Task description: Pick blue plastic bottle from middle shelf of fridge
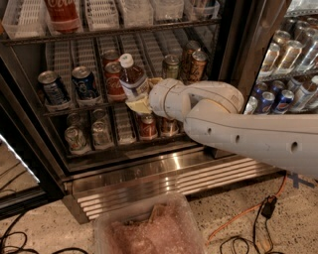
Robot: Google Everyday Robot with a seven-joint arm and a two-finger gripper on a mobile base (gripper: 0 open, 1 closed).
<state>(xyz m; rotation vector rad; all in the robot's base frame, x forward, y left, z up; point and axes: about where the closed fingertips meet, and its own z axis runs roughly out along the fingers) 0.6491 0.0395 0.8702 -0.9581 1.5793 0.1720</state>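
Observation:
The fridge [164, 174] stands open in front of me. Its middle shelf [60, 62] has white slotted lanes holding blue, red, green and gold-brown cans. The blue plastic bottle [132, 79] has a white cap, a dark drink and a pale label. It stands tilted at the front of that shelf, next to a red can [113, 78]. My white arm reaches in from the right. My gripper [138, 99] is shut around the bottle's lower body, with a yellowish finger [139, 105] under the label. The bottle's base is hidden behind the gripper.
A red-labelled cola bottle [62, 14] stands on the shelf above. Silver cans [74, 138] and red cans [147, 126] fill the shelf below. Another cooler section with cans [280, 96] stands to the right. A clear plastic bin [149, 228] and cables [253, 223] lie on the floor.

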